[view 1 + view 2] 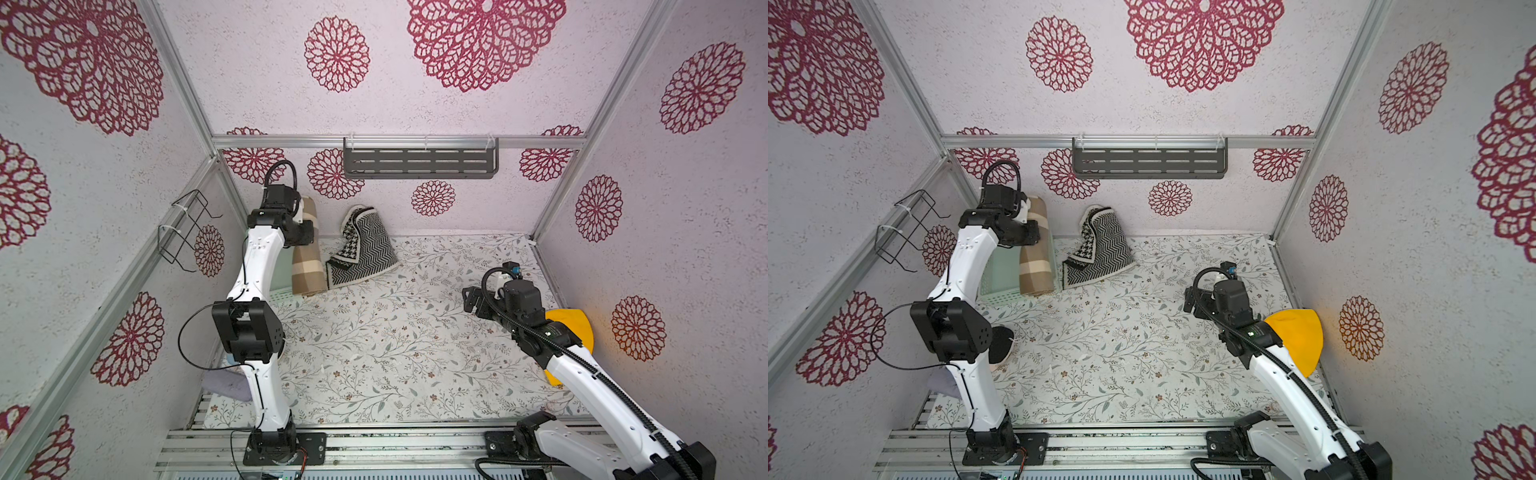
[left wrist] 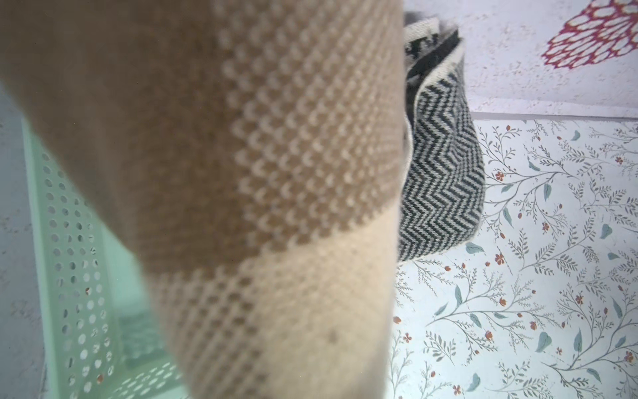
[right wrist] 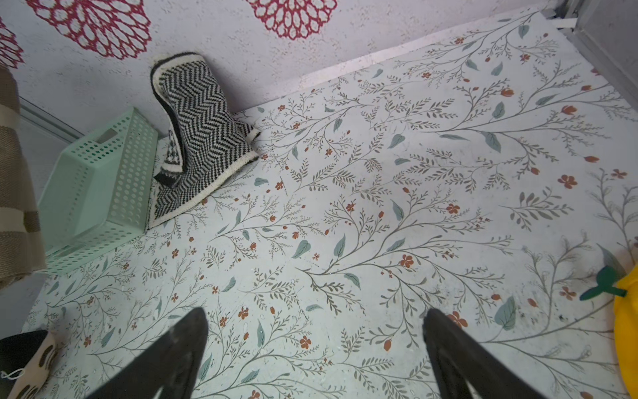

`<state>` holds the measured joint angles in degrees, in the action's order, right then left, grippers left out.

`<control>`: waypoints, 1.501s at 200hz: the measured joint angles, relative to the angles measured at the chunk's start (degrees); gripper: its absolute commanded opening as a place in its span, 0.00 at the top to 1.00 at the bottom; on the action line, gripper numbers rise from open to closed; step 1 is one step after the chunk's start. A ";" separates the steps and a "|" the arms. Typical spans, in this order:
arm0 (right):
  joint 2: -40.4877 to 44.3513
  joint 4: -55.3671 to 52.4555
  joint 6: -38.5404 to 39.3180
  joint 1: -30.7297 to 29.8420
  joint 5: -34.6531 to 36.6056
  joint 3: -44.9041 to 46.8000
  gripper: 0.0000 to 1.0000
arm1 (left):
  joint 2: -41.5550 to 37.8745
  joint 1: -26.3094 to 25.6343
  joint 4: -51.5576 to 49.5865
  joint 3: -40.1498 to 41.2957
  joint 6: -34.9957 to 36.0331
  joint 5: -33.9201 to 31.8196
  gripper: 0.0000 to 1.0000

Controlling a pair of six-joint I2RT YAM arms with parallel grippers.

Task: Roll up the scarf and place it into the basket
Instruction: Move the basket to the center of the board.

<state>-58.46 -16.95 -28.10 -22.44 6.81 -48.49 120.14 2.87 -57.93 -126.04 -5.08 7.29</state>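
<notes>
Jaws of the left gripper [image 1: 1026, 212] are hidden behind the wrist housing and the cloth. The scarf [image 1: 1036, 262] hangs from that spot with its upper end against the wrist, so they are closed on it near the top. Below those jaws the scarf is a tight, thick roll of knitted fabric, tan-brown with broad cream bands that cross into a plaid. In the left wrist view its weave [image 2: 262, 193] fills most of the picture: brown blocks, a cream band and speckled patches where the two colours mix. Its long axis runs close to upright, tilted a little. The top end sits by the left jaws near the back wall [image 1: 1204, 216], and the bottom end points down at the basket [image 1: 1000, 272], over the basket wall that faces the right gripper. Whether that lower end touches the rim or the table [image 1: 1121, 353] I cannot tell. The basket, pale mint with rows of round holes and a slot handle, stands below the left jaws, and the right wrist view shows its perforated side [image 3: 100, 179]. Just beside the roll, on the side toward the right gripper, a black-and-white zigzag knitted cloth [image 1: 1100, 249] leans against the back wall. Well apart from the roll, the right gripper [image 3: 316, 345] hangs above the floral table with its jaws standing wide apart. A yellow item [image 1: 1298, 336] lies beside that arm.
</notes>
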 measured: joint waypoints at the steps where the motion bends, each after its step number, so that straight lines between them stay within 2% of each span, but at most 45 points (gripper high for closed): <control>1: -0.09 -0.02 0.00 0.00 0.02 0.00 0.01 | 0.17 0.15 -0.04 -0.20 0.02 0.13 1.00; 47: -7.91 -0.76 -0.87 0.00 0.66 -2.75 0.01 | 12.24 6.95 -1.99 -12.61 2.10 7.30 1.00; 65: -10.64 -0.87 -1.53 0.00 0.48 -4.55 0.01 | 15.82 8.09 -1.81 -16.41 2.05 7.19 1.00; 96: -13.86 -0.72 -2.16 0.00 0.39 -6.38 0.01 | 18.82 8.76 -0.48 -18.03 0.90 4.79 1.00; 128: -15.61 -0.72 -2.58 -0.07 0.00 -7.19 0.01 | 22.10 8.74 1.79 -18.36 -2.73 3.28 1.00; 176: -16.22 -0.68 -2.56 -0.11 -0.68 -7.87 0.01 | 26.97 8.07 3.80 -18.27 -8.79 6.08 1.00; 251: -15.28 -0.70 -2.56 -0.11 -0.79 -7.67 0.01 | 26.97 2.82 11.69 -9.35 -18.62 15.69 1.00; 300: -12.44 -0.83 -2.58 -0.11 -0.59 -6.67 0.01 | 26.84 2.93 11.67 -9.31 -19.80 17.68 1.00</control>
<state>-70.89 -17.78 -30.68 -22.55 6.22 -55.16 146.98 5.80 -46.26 -135.35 -24.88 24.97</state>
